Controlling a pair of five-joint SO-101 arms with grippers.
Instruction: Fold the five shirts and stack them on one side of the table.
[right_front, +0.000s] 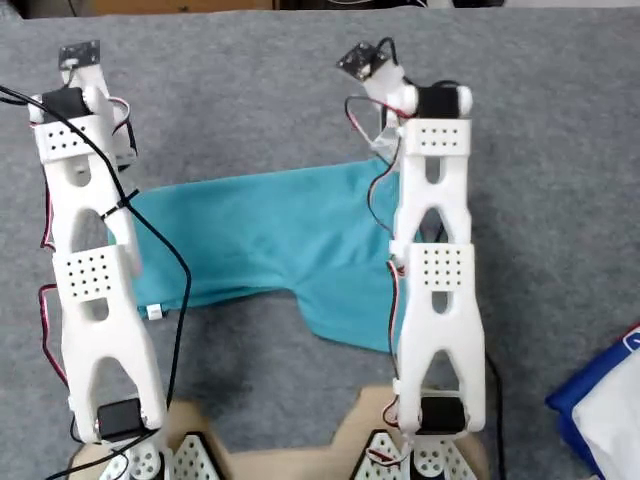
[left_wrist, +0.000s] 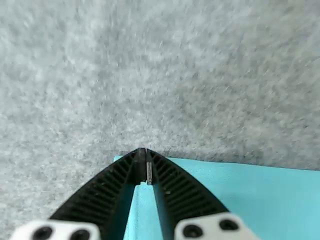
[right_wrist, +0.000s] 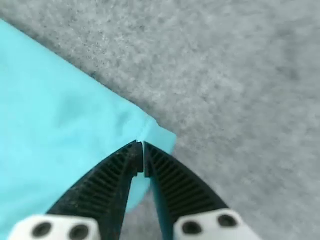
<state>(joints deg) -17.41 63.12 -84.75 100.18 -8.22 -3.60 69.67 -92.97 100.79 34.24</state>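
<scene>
The grey felt table (right_front: 250, 90) carries one teal shirt (right_front: 260, 240), spread between the two arms. Its far edge runs from jaw to jaw. The left gripper (left_wrist: 142, 152) is closed to a point on the shirt's far corner. The right gripper (right_wrist: 140, 146) is likewise closed, nipping the opposite far corner, where the fabric puckers into a small fold. The shirt lies mostly flat and smooth (its near edge dips lower toward the right arm). A folded blue-and-white cloth (right_front: 600, 400) sits at the table's right edge, well apart. A small white tag (right_front: 153, 312) shows at the shirt's near left hem.
</scene>
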